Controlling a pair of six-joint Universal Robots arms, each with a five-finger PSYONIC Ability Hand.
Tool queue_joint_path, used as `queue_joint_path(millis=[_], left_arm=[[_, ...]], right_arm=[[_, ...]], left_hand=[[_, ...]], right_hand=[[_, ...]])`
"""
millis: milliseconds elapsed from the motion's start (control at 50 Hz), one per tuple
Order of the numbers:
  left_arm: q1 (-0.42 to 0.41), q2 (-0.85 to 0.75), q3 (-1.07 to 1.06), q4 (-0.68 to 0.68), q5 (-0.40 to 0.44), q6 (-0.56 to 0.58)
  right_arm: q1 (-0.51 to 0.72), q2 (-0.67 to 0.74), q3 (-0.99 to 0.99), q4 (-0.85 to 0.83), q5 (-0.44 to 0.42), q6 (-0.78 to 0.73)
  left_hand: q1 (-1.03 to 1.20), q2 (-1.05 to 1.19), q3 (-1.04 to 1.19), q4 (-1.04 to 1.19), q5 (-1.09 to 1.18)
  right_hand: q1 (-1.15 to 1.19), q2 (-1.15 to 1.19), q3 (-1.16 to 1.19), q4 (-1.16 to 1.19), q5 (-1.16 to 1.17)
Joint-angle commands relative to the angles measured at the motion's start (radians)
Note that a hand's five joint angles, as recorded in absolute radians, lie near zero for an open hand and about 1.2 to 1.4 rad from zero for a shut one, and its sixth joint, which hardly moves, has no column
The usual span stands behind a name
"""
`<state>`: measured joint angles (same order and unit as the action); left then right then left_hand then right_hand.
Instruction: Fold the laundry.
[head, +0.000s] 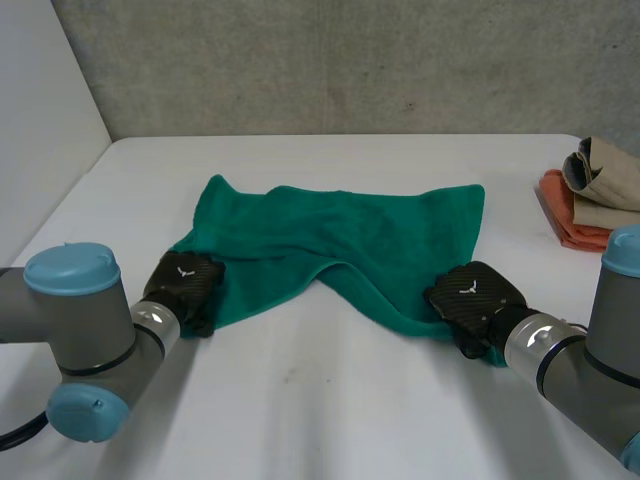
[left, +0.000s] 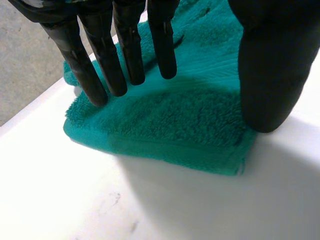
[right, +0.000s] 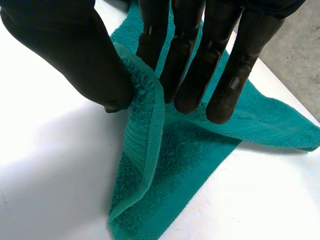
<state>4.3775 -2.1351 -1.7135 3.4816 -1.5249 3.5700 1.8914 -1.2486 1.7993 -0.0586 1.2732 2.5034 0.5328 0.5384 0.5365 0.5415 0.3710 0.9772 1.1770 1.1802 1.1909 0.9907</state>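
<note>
One green towel (head: 350, 240), rumpled, lies on the middle of the white surface (head: 320, 400), its near edge arching inward between the two hands. The left hand (head: 185, 285) is on the towel's near left corner, fingers (left: 107, 65) straight and spread with tips down on the pile, thumb (left: 270, 65) set at the corner's edge, nothing pinched. The right hand (head: 470, 297) is at the near right corner, with a raised ridge of hem nipped between thumb (right: 65, 45) and fingers (right: 190, 65). One beige cloth (head: 605, 175) sits atop one orange cloth (head: 562, 215), folded at the far right edge, well apart from the towel.
</note>
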Motion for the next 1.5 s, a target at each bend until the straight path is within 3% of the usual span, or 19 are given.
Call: queue_joint_path(millis=[20, 500, 580, 680, 740, 800, 980, 1080, 1120, 1140, 1160, 1240, 1500], left_arm=[[0.01, -0.028, 0.034, 0.001, 0.002, 0.006], [0.01, -0.075, 0.123, 0.031, 0.003, 0.01], [0.01, -0.091, 0.132, 0.031, 0.003, 0.035], [0.005, -0.089, 0.129, 0.031, 0.011, 0.072], [0.004, -0.078, 0.124, 0.021, 0.0, 0.079], [-0.003, -0.026, 0.103, 0.013, -0.014, 0.079], [0.007, 0.329, -0.055, -0.075, -0.017, 0.073], [0.027, 0.345, -0.089, -0.076, 0.014, 0.075], [0.028, 0.327, -0.089, -0.073, 0.037, 0.075], [0.028, 0.283, -0.083, -0.075, 0.06, 0.078], [0.03, 0.253, -0.077, -0.079, 0.063, 0.079], [0.037, 0.156, -0.064, -0.082, 0.077, 0.067], [0.039, 0.046, -0.044, 0.01, 0.071, 0.078]], right_arm=[[0.0, 0.0, 0.005, -0.001, 0.0, -0.001], [0.0, 0.0, 0.014, -0.004, 0.002, 0.0], [0.0, 0.0, 0.015, -0.004, 0.002, 0.0], [0.0, 0.0, 0.014, -0.004, 0.002, 0.0], [-0.002, -0.002, 0.003, -0.001, 0.008, 0.0], [-0.006, -0.005, -0.012, 0.008, 0.014, -0.003], [-0.038, -0.106, -0.061, 0.137, 0.005, -0.003], [-0.043, -0.107, -0.052, 0.148, 0.0, 0.009], [-0.037, -0.095, -0.044, 0.141, 0.0, 0.011], [-0.037, -0.088, -0.043, 0.138, 0.0, 0.011], [-0.035, -0.075, -0.043, 0.135, 0.002, 0.011], [-0.037, -0.031, -0.038, 0.126, 0.006, 0.006], [-0.04, -0.023, -0.023, 0.105, 0.005, 0.008]], left_hand=[[0.13, 0.124, 0.126, 0.121, 0.117], [0.271, 0.265, 0.267, 0.262, 0.258], [0.42, 0.414, 0.416, 0.411, 0.407], [0.863, 0.857, 0.859, 0.854, 0.85], [0.864, 0.858, 0.86, 0.855, 0.851], [0.864, 0.858, 0.86, 0.855, 0.851], [0.864, 0.858, 0.86, 0.855, 0.851], [0.864, 0.858, 0.86, 0.855, 0.851], [0.505, 0.499, 0.501, 0.496, 0.492], [0.076, 0.07, 0.072, 0.067, 0.063], [-0.033, -0.039, -0.037, -0.042, -0.046], [-0.134, -0.14, -0.138, -0.143, -0.147], [-0.105, -0.111, -0.109, -0.114, -0.118]], right_hand=[[0.419, 0.219, 0.216, 0.205, 0.231], [0.419, 0.219, 0.216, 0.205, 0.231], [0.419, 0.219, 0.216, 0.205, 0.231], [0.419, 0.219, 0.216, 0.205, 0.231], [0.419, 0.219, 0.216, 0.205, 0.231], [0.419, 0.219, 0.216, 0.205, 0.231], [0.419, 0.219, 0.216, 0.205, 0.231], [0.419, 0.219, 0.216, 0.205, 0.231], [0.419, 0.219, 0.216, 0.205, 0.231], [0.419, 0.219, 0.216, 0.205, 0.231], [0.419, 0.219, 0.216, 0.205, 0.231], [0.419, 0.219, 0.216, 0.205, 0.231], [0.419, 0.219, 0.216, 0.205, 0.231]])
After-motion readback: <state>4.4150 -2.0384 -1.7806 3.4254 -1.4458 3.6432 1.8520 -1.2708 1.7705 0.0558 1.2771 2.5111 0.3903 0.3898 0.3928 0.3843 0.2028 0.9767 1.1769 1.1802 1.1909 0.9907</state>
